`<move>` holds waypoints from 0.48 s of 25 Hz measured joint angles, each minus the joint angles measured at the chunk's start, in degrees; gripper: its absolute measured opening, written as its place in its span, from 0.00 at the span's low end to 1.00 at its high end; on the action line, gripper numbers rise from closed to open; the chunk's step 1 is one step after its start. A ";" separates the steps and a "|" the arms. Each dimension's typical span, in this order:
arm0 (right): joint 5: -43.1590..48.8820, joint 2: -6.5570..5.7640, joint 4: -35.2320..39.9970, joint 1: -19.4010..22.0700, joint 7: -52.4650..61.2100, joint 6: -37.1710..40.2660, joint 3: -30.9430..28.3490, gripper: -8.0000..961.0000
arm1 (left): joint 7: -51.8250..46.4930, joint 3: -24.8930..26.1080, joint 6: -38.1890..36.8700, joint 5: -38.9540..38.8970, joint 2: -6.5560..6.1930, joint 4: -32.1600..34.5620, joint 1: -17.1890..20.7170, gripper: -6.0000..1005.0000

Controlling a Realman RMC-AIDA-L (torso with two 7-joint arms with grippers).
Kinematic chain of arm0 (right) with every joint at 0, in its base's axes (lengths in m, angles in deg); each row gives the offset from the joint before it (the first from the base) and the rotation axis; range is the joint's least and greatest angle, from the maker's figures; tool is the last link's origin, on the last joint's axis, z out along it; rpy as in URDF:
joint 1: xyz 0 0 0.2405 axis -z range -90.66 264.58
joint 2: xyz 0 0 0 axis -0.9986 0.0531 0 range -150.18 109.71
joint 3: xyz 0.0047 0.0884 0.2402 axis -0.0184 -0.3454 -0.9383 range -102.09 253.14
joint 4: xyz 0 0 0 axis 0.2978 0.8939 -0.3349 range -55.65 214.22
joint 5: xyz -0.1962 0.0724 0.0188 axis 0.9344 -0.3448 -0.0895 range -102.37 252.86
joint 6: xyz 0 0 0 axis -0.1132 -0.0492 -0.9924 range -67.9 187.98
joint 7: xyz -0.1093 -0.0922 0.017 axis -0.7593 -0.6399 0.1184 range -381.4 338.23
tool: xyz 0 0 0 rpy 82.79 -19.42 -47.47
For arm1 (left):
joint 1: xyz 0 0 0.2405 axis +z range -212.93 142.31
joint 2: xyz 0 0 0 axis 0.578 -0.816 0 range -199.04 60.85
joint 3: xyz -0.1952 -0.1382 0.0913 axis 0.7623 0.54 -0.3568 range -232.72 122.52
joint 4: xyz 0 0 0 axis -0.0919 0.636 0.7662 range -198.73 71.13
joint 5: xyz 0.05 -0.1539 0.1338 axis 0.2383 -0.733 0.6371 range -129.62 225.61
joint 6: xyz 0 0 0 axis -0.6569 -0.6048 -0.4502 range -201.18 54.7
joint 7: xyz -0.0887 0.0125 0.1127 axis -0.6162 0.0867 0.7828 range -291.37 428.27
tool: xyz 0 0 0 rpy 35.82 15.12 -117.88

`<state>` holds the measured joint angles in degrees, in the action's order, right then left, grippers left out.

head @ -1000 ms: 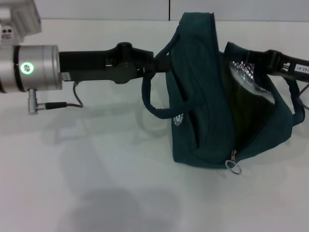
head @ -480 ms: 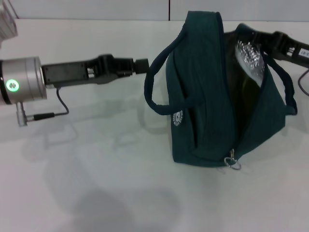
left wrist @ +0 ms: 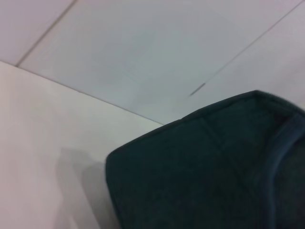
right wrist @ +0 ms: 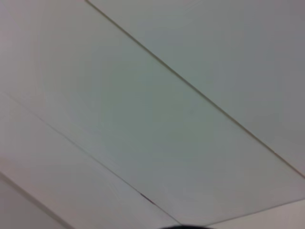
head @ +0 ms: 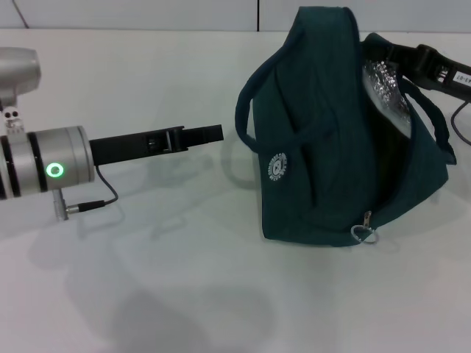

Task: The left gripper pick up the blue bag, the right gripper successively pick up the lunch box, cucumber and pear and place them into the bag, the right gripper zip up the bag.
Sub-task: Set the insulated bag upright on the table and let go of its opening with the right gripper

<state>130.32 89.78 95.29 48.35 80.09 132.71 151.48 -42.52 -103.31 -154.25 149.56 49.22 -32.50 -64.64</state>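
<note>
- The bench (head: 184, 294) lies white and bare across the near side and the left.
- The bag (head: 324, 147) stands at right on the bench, mouth gaping, foil lining showing, ring pull (head: 363, 234) low at the front.
- The left gripper (head: 210, 134) stops just short of the bag's loop handle (head: 246, 121), not touching; jaws together, holding nothing.
- The right gripper (head: 412, 59) reaches into the bag's mouth from the far right; whether its jaws are apart cannot be told.

The blue bag (head: 324, 147) stands on the white tabletop (head: 184, 279), a dark teal fabric bag with a small round white logo on its side. One loop handle curves out from that side; another hangs at the far side. Its top gapes open, showing silver foil lining. The zipper's metal ring pull hangs at the lower corner.
</note>
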 joint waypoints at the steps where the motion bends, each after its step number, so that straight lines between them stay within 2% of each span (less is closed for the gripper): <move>1: 0.00 0.04 0.04 0.12 -0.09 -0.04 0.00 0.10 | 0.79 0.00 0.64 0.00 0.23 -0.11 0.04 0.08; 9: 0.05 0.45 0.95 0.46 -1.05 1.28 0.19 0.11 | 2.76 0.04 3.12 -0.12 0.89 -0.31 -0.12 0.08; 12: 0.11 0.04 1.06 0.85 -0.89 1.90 0.26 0.13 | 3.49 0.05 3.47 -0.40 0.92 -0.83 -0.11 0.08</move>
<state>130.43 89.82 96.34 49.20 79.21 134.61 151.74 -39.03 -103.26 -150.78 149.16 50.14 -33.33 -64.74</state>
